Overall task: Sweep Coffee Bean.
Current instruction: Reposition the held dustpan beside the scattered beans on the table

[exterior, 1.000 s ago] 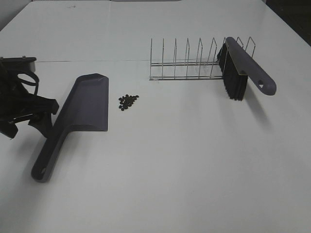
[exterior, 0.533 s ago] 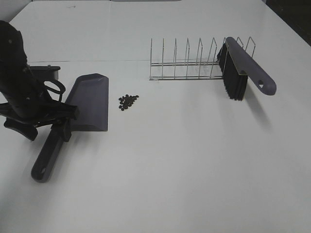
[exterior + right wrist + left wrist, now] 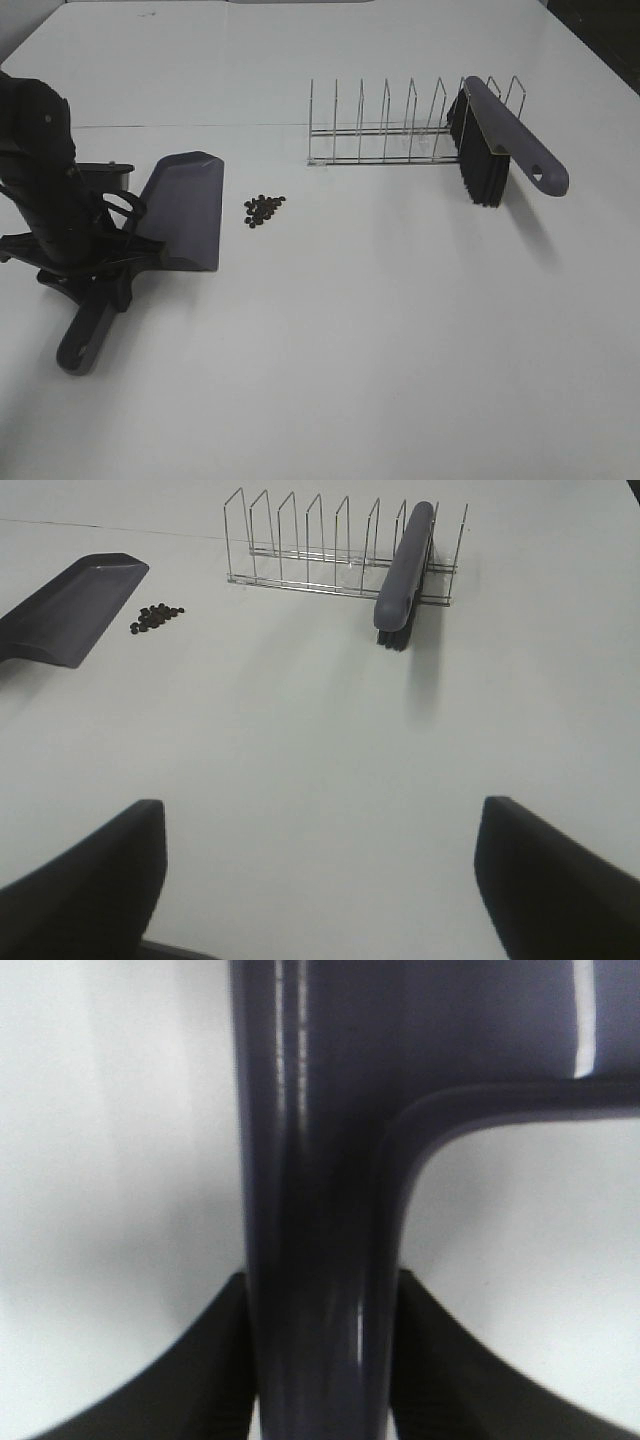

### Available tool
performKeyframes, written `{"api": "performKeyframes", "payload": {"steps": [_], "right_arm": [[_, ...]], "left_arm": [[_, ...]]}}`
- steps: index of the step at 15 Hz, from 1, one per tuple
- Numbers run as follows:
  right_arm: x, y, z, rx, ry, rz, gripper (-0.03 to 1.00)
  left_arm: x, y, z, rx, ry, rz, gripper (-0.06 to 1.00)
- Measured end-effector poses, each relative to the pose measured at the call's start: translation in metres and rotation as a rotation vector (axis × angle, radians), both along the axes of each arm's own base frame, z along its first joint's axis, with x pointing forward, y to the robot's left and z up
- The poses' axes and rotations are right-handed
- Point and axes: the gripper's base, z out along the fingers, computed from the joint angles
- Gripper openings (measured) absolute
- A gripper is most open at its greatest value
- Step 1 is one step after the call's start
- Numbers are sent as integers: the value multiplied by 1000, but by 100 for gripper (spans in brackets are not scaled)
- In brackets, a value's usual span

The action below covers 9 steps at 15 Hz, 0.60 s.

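A small cluster of dark coffee beans (image 3: pixel 264 209) lies on the white table just right of the grey-purple dustpan (image 3: pixel 185 210). My left gripper (image 3: pixel 97 280) straddles the dustpan's handle. In the left wrist view the handle (image 3: pixel 320 1160) runs between my black fingers (image 3: pixel 200 1360), which press on both its sides, midway between them being the left gripper (image 3: pixel 320 1280). The right gripper (image 3: pixel 322 808) is open and empty, far from the beans (image 3: pixel 156 618) and dustpan (image 3: pixel 70 605); it does not show in the exterior view.
A grey brush (image 3: pixel 500 135) with black bristles leans in the right end of a wire rack (image 3: pixel 385 125) at the back. Both also show in the right wrist view, the brush (image 3: pixel 404 565) and the rack (image 3: pixel 300 550).
My left arm has moved in from the left edge and down over the dustpan handle, closing around it. The handle's end has shifted slightly to the left. Beans and brush have not moved.
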Motion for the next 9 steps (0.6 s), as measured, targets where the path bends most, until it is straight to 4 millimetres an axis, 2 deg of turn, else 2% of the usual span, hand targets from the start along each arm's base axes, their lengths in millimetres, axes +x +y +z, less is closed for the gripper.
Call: {"api": "performKeyframes", "payload": {"steps": [3,6,9], "right_arm": [[0,0,0,0,0,0,71],[0,0,0,0,0,0,71],[2,0,1,0,6,0,71]], "left_arm": [[0,0,0,-2,1,36,32],[-1,0,9,-8,-15,45,32],[-2,0,54,-42,-132,47,32]]}}
